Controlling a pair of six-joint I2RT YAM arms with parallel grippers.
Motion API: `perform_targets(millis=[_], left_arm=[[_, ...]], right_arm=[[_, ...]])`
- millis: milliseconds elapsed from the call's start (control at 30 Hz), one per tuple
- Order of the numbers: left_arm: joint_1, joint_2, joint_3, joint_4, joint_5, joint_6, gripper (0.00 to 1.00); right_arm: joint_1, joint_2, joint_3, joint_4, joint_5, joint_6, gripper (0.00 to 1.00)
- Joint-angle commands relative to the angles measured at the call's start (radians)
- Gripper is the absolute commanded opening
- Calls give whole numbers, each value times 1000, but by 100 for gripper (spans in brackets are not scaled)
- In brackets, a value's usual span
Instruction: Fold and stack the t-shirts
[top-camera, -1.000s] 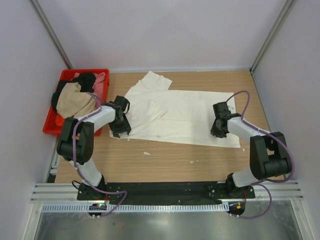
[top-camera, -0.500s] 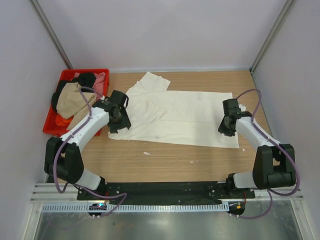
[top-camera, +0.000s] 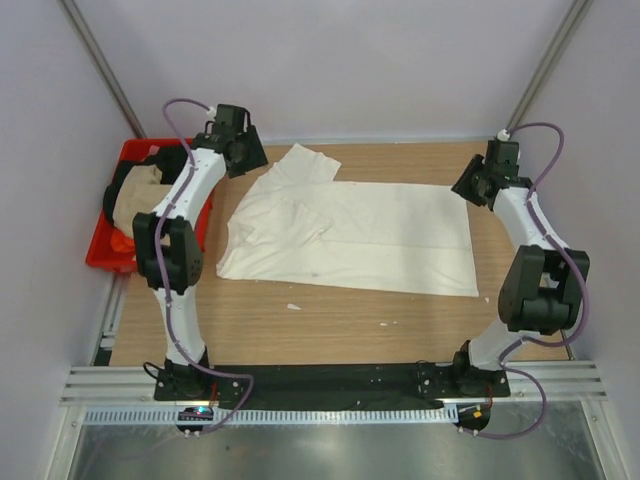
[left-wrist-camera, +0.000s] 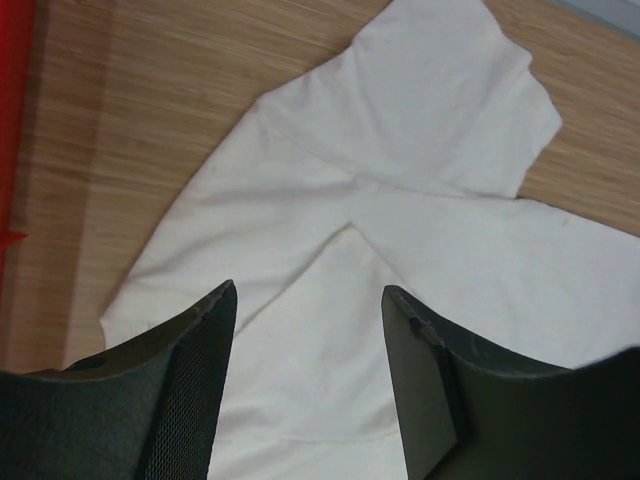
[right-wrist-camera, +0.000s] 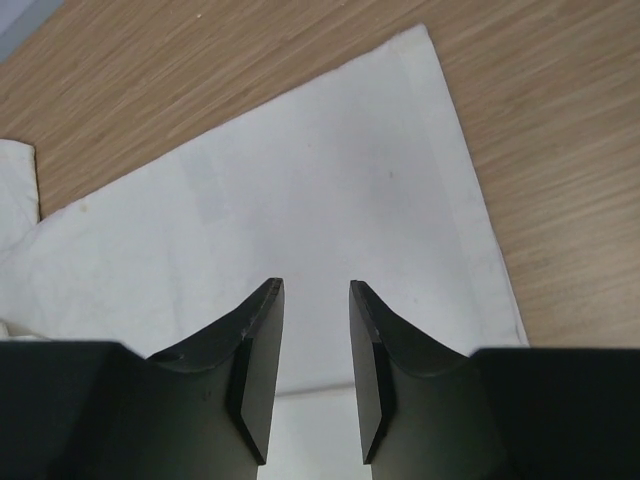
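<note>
Shirt (top-camera: 370, 235), cream: lies flat mid-table, neck end to the left, hem (top-camera: 470, 245) to the right. One sleeve (top-camera: 305, 163) sticks out on the far side. The near sleeve looks turned in over the body; the left wrist view shows its edge as a crease. A few dark specks sit on the cloth toward the near edge. There is light wrinkling at the shoulder end and the rest is smooth. The near side is already folded in over the body, by my reading.

Handling (judgement): thin, soft, light cloth with no stiffness of its own.
- It will sag from any pinch point.
- Lifted by one corner, it will bunch and drag.
- It probably slides easily on the wooden table (top-camera: 300, 330).
- It is not fragile.

Where to hold (judgement): best taken at two edge points at once, so the span between them hangs straight. The far hem corner (right-wrist-camera: 425, 40) and the far shoulder by the sleeve root look like the natural pair. The jaws would need to come right down to the table to catch the cloth, and at the turned-in sleeve there is more than one layer.

Left jaws: wide apart, nothing between them, raised above the shoulder end and looking down on sleeve and shoulder.

Right jaws: apart by a narrower gap, also empty, raised over the far hem corner.

Neither pair appears to touch the cloth. The left arm (top-camera: 190, 200) and right arm (top-camera: 530, 215) both reach to the far side of the table.

Crate (top-camera: 100, 255): red, at the table's left edge, just beside the shirt's neck end. It holds a tan shirt (top-camera: 128, 200) and some dark cloth, partly hidden behind the left arm.
</note>
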Motion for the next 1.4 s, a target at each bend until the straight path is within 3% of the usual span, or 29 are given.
perform_targets(millis=[0, 167, 333, 533, 867, 1000, 1200, 1300, 1367], left_arm=[[36, 150, 94, 102, 65, 37, 62], [67, 393, 303, 177, 102, 19, 63], [70, 652, 562, 273, 171, 2, 69], [73, 741, 570, 442, 240, -98, 71], [70, 819, 569, 548, 338, -210, 62], [65, 827, 561, 573, 367, -240, 56], [65, 839, 556, 613, 409, -282, 32], [65, 824, 541, 631, 415, -283, 12], [65, 804, 529, 649, 415, -286, 6]], right_arm=[[-16, 83, 75, 107, -98, -63, 40], [-43, 200, 197, 117, -110, -104, 40], [-46, 258, 214, 166, -94, -141, 40], [-80, 358, 280, 176, -145, -184, 45], [-103, 536, 447, 121, -192, -218, 46], [-125, 596, 521, 78, -225, -223, 47], [-129, 685, 624, -2, -238, -316, 47], [-135, 709, 670, -48, -241, -367, 47], [-139, 714, 676, -62, -262, -390, 47]])
